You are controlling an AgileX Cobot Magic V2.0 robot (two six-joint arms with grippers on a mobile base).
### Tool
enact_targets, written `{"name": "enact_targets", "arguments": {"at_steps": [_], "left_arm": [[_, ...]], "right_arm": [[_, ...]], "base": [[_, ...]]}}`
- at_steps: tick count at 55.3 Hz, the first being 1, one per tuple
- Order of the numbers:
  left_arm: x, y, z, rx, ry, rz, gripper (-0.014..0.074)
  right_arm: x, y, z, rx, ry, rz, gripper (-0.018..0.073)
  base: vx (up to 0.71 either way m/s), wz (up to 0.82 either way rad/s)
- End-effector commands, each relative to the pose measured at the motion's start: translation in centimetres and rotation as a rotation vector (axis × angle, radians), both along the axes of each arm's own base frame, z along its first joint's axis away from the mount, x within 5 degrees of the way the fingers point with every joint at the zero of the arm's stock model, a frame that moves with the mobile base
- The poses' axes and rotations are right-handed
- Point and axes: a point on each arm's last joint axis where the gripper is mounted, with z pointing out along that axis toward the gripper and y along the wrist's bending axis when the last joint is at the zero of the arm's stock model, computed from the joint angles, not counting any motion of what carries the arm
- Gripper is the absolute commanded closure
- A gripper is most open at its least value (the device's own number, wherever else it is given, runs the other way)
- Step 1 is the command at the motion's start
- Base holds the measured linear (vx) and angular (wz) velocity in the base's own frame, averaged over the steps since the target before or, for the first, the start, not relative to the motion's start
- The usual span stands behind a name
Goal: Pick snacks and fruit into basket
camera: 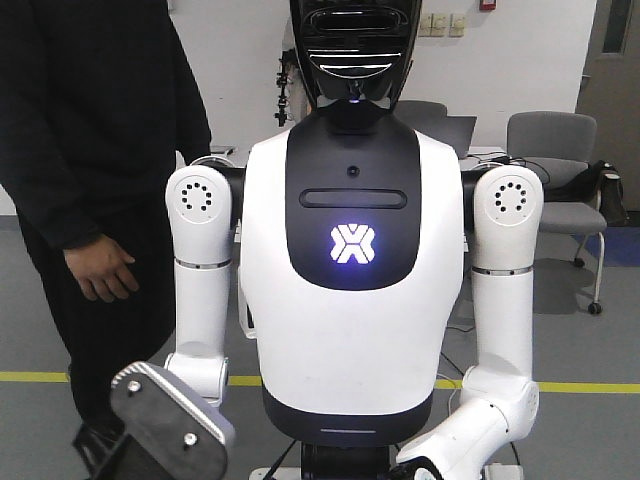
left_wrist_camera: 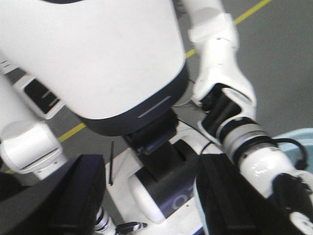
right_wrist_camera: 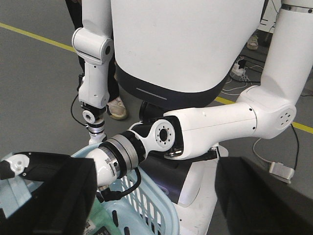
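In the right wrist view a pale blue slatted basket (right_wrist_camera: 155, 208) sits low in the middle. A mint-green snack pouch (right_wrist_camera: 104, 217) lies inside it, partly hidden. My right gripper (right_wrist_camera: 156, 200) hangs above the basket's rim, open, its dark fingers (right_wrist_camera: 49, 196) wide apart with nothing between them. My left gripper (left_wrist_camera: 151, 200) is open too, and only the humanoid's base shows between its fingers (left_wrist_camera: 73, 196). A corner of the basket (left_wrist_camera: 304, 141) shows at the right edge of the left wrist view. No fruit is in view.
A white humanoid robot (camera: 350, 260) stands straight ahead, and its forearm (right_wrist_camera: 128, 154) reaches over the basket. A person in black (camera: 90, 150) stands to the left. A grey metal plate with screws (camera: 165, 420) juts in at the bottom left. Office chairs (camera: 555, 150) stand behind.
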Motion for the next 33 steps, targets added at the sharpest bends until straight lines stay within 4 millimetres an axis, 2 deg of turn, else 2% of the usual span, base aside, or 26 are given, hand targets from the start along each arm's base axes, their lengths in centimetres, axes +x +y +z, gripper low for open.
{"name": "enact_targets", "arguments": {"at_steps": [1, 10, 33], "left_arm": [[-0.06, 1.11, 1.95, -0.038, -0.038, 0.090, 0.0078], [0.20, 1.65, 1.82, -0.010, -0.043, 0.157, 0.0078], [0.16, 1.55, 1.84, -0.017, -0.042, 0.145, 0.0078]], "right_arm": [[0.16, 0.14, 1.82, 0.035, -0.106, 0.016, 0.0006], [0.17, 0.16, 1.85, 0.037, -0.109, 0.017, 0.0006], [0.17, 0.16, 1.85, 0.036, -0.110, 0.017, 0.0006]], "base": [[0.00, 0.00], [0.00, 0.00], [0.00, 0.00]]}}
